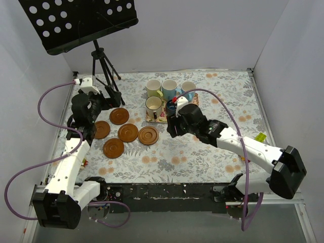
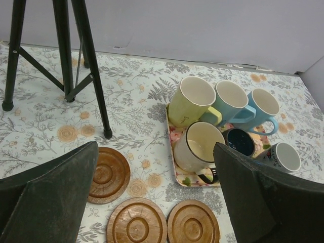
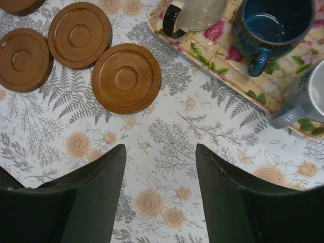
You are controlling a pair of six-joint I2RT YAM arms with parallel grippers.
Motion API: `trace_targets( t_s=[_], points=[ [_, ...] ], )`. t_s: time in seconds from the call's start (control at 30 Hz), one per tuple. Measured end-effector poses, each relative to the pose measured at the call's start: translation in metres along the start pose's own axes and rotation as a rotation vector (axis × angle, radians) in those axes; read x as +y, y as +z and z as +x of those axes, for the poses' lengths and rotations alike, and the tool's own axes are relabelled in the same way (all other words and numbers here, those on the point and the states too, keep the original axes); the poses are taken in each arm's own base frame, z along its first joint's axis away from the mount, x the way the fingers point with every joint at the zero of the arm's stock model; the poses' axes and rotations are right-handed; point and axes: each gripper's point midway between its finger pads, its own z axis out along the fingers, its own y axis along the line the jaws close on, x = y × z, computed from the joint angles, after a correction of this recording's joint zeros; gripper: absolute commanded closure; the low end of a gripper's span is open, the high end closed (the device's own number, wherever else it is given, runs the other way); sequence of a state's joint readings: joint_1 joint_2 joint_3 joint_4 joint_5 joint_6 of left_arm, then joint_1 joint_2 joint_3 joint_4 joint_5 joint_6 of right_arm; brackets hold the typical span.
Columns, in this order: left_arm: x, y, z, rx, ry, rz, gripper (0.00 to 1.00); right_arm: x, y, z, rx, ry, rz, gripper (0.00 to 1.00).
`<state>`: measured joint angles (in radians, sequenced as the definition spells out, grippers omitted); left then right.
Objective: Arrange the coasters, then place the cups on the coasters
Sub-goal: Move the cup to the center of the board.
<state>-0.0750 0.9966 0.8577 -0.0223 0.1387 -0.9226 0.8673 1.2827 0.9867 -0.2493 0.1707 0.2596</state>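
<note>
Right wrist shows nearest coaster (image 3: pixel 126 78) ahead-left of spread right hand (image 3: pixel 161 152).

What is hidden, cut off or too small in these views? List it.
Top view: dark blue mug partly hidden by the right gripper.
Right wrist view: grey-blue mug cut by the right edge, cream mug by the top edge.
Left wrist view: writing on the yellow-green mug too small to read.
</note>
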Motion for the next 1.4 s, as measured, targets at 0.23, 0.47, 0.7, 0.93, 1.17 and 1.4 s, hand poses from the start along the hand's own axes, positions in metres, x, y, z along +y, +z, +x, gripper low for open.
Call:
trace_targets(
  t_s=[0.23, 0.47, 0.7, 0.93, 1.17, 1.4],
  points=[
    [-0.011, 0.000, 0.003, 0.009, 0.004, 0.030, 0.02, 0.021, 0.031, 0.010, 0.039, 0.014, -0.015, 0.29],
    [-0.017, 0.000, 0.006, 0.015, 0.007, 0.047, 0.02, 0.031, 0.076, 0.035, 0.129, -0.015, 0.012, 0.28],
    [-0.019, 0.000, 0.010, 0.017, 0.013, 0.055, 0.02, 0.028, 0.115, 0.045, 0.180, -0.040, 0.063, 0.24],
    [-0.022, 0.000, 0.006, 0.001, 0.017, 0.068, 0.02, 0.030, 0.138, 0.037, 0.163, -0.058, 0.080, 0.23],
    [-0.022, 0.000, 0.006, 0.001, 0.019, 0.073, 0.02, 0.034, 0.163, 0.048, 0.193, -0.063, 0.069, 0.21],
    [-0.025, 0.000, 0.005, -0.001, 0.020, 0.085, 0.02, 0.034, 0.170, 0.048, 0.194, -0.069, 0.073, 0.22]
  ],
)
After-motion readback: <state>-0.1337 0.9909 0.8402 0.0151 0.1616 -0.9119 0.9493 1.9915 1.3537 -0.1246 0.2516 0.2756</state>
